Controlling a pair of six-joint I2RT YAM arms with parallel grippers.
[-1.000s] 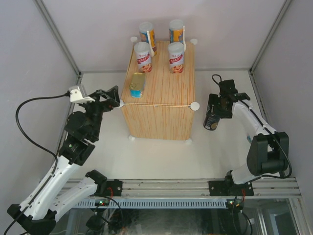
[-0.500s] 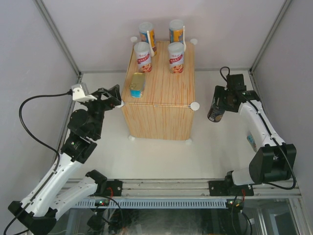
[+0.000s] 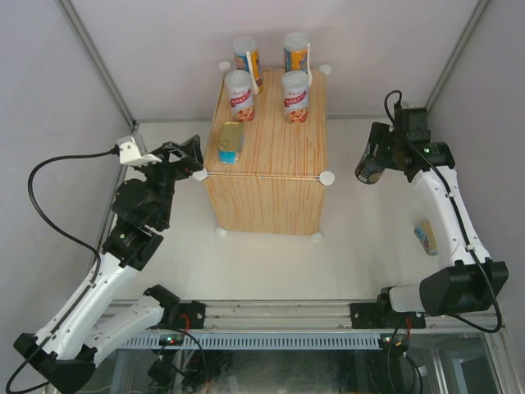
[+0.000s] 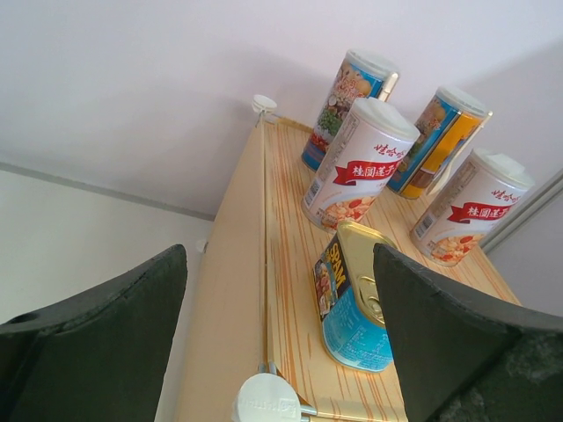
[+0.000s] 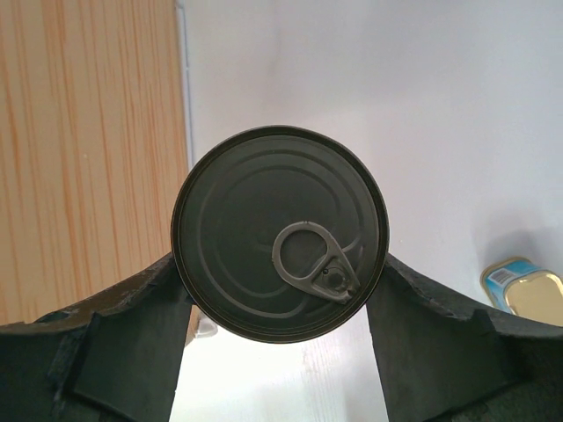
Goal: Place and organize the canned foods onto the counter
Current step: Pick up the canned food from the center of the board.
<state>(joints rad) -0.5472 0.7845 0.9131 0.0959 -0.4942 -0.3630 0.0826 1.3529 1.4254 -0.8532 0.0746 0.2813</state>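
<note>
- The counter point(image 3: 267, 176), a wood-grain box with white knobs, stands mid-table in the top view.
- At its 12 o'clock edge stand the left tall cylinder point(image 3: 248, 56) and the right tall cylinder point(image 3: 296, 51). Their lower halves are hidden behind the left white-red can point(image 3: 240, 94) and the right white-red can point(image 3: 295, 96).
- A gold-blue tin point(image 3: 231, 142) sits near the 9 o'clock edge.
- The left gripper point(image 3: 190, 158) hovers at the counter's 9 o'clock, jaws spread wide and empty. Its fingers are cut off in the wrist view.
- The right gripper point(image 3: 381, 152), at 3 o'clock, clamps the dark can point(image 3: 369, 171) clear of the counter. The wrist view shows only its pull-ring lid, and the label is unreadable.
- A second tin point(image 3: 425, 236) lies on the table at 4 o'clock.
</note>
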